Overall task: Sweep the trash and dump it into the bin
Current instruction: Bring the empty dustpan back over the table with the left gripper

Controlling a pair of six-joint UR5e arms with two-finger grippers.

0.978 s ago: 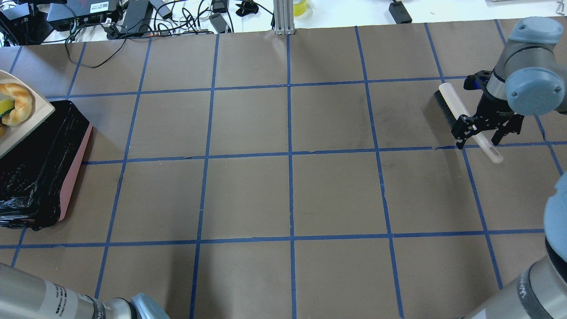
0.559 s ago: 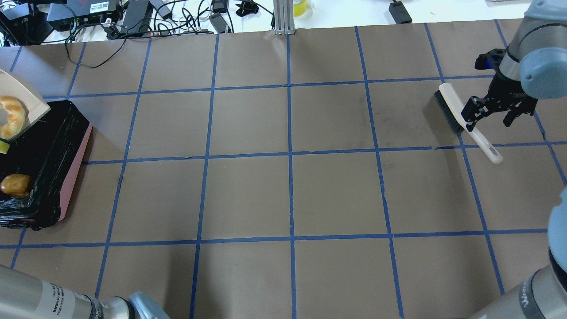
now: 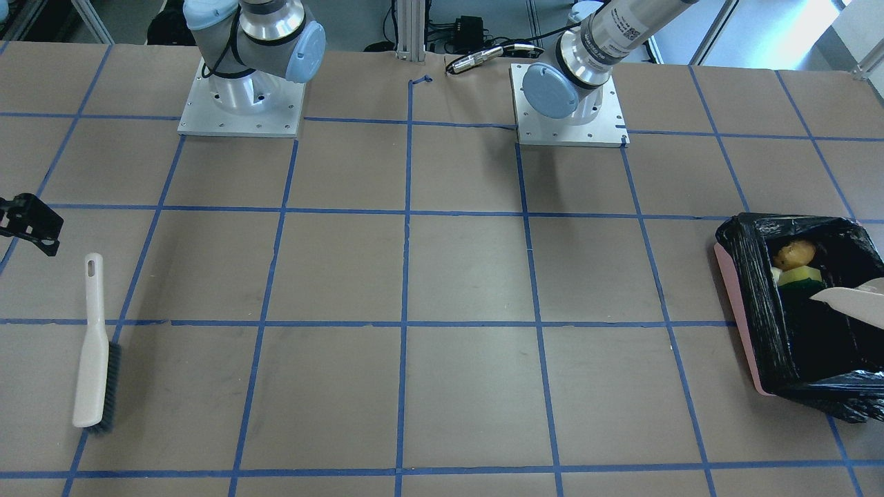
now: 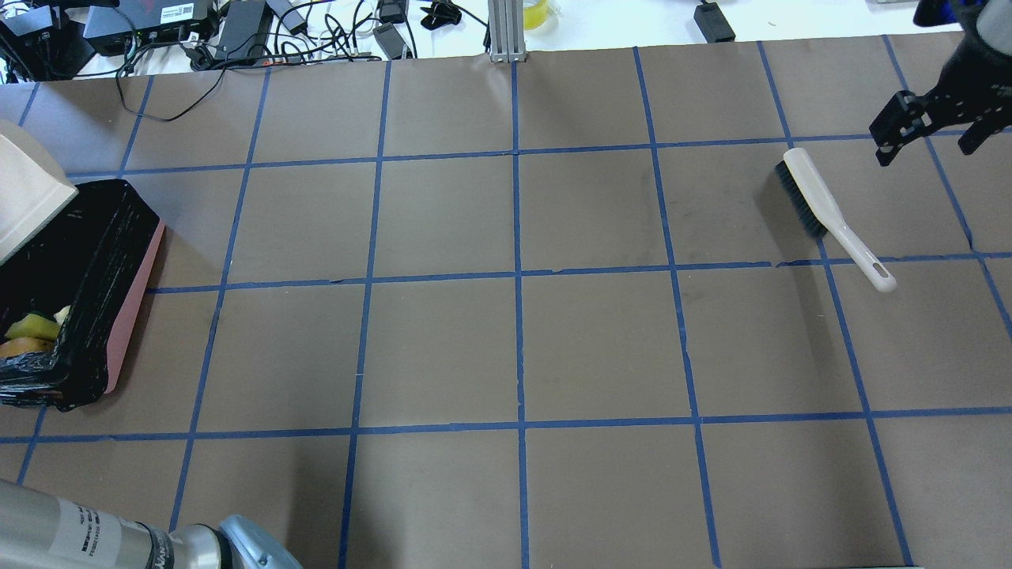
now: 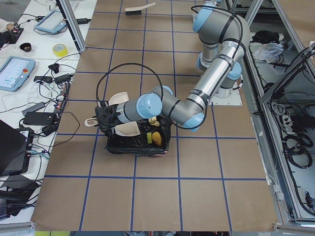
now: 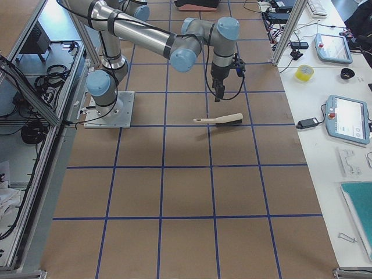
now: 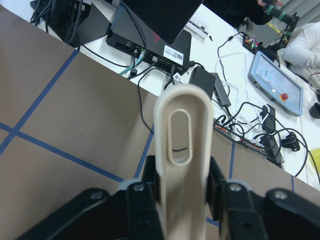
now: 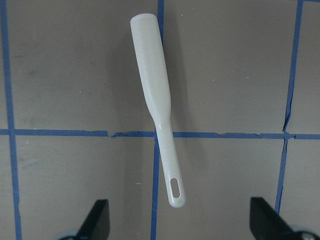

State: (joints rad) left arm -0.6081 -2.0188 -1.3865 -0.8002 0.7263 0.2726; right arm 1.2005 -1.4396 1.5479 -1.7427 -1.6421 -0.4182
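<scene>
Left gripper [image 7: 182,197]: clamped on the dustpan [image 7: 183,145] handle, pan tipped over the bin [image 4: 103,269]
Right gripper [image 4: 927,148]: jaws wide apart, empty, above the brush [image 4: 808,197], not touching
Trash [image 3: 798,266]: roll [image 3: 794,253] and sponge [image 3: 804,275] lying inside the bin

Trash [image 3: 795,255] lies inside the bin [image 3: 755,304] — black-lined, pink-sided.

A robotics lab is indicated by the tape-gridded table [image 4: 443,348], teach pendants [image 6: 347,119], tangled cables [image 4: 332,35] and aluminium framing [image 4: 506,28].
</scene>
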